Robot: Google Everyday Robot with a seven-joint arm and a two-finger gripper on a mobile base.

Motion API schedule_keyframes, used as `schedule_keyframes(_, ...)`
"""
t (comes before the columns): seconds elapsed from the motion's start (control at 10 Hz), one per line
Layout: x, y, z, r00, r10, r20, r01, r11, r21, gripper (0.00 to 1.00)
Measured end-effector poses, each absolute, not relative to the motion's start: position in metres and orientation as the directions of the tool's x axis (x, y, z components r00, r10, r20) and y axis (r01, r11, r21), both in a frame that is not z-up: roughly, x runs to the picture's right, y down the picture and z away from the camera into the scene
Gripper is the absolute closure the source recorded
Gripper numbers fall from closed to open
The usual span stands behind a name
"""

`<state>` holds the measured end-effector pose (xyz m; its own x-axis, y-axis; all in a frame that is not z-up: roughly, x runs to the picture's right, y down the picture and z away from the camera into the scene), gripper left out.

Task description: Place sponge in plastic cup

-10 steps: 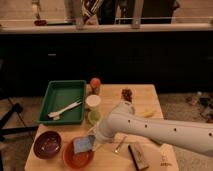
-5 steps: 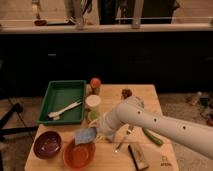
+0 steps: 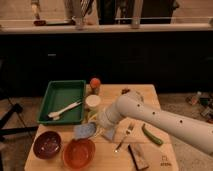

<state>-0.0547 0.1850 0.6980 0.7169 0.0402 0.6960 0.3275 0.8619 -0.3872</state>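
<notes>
While near tray [image 3: 62, 94], sponge [image 3: 85, 131] at gripper [image 3: 96, 128]

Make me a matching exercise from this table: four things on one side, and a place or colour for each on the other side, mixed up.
Things:
1. tray
2. jar
3. fork
4. sponge

Descriptions:
a. has an orange lid
b. beside the gripper, just behind the orange bowl
c. green, on the left side of the table
d. lying just left of the green vegetable

Pairs: 1-c, 2-a, 3-d, 4-b
</notes>
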Motion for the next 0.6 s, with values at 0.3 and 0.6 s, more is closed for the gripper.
schedule_keyframes(0.3, -0.057, 0.185, 0.698, 0.715, 0.038, 0.698, 0.331, 0.861, -0.386, 1.0)
schedule_keyframes(0.6, -0.054, 0.173, 0.703, 0.715, 0.038, 0.698, 0.318, 0.872, -0.373, 1.0)
